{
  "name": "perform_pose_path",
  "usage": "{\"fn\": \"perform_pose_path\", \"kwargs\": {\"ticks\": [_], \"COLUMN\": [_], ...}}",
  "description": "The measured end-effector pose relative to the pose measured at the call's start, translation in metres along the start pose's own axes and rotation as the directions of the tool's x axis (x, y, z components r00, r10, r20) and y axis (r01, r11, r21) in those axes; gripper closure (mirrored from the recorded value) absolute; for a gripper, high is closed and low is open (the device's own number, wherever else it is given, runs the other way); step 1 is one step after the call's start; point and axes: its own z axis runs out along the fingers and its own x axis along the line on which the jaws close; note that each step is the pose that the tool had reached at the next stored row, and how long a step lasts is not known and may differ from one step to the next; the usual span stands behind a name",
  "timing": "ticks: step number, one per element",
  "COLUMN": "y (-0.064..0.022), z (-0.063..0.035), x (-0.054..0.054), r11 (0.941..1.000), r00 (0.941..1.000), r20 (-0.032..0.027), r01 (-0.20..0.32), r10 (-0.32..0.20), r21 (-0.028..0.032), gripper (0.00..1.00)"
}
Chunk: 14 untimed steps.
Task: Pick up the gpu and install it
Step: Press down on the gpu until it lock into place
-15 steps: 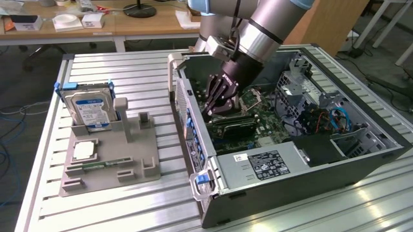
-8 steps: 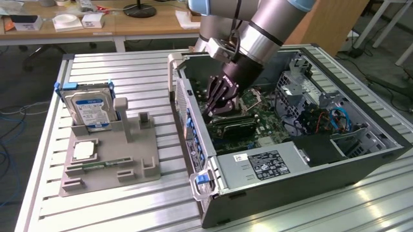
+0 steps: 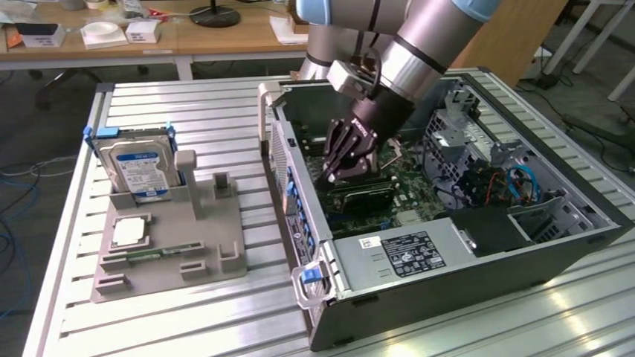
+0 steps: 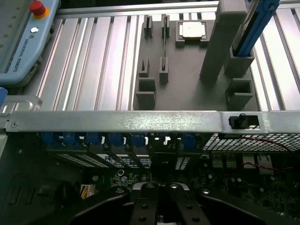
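The hand (image 3: 343, 165) hangs inside the open case (image 3: 555, 245), fingers pressed together, right over the gpu (image 3: 359, 195). The gpu sits on the motherboard directly beneath, its long axis running along the slot row.

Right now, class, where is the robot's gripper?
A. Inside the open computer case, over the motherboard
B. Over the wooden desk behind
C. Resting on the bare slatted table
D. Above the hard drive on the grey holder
A: in the exterior view the gripper reaches down inside the open computer case, just above the motherboard, away from the hard drive on the grey holder.
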Motion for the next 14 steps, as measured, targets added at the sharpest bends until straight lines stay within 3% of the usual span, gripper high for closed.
{"fn": "perform_pose_path", "kwargs": {"ticks": [4,14], "y": [-0.0003,0.0035], "z": [0.0010,0.0081], "x": [0.0086,0.0114], "r11": [1.0000,1.0000], "r00": [1.0000,1.0000], "r20": [-0.0011,-0.0093], "r01": [0.000,-0.003], "r10": [0.000,0.003], "r21": [-0.0004,-0.0007], "gripper": [0.90,0.90]}}
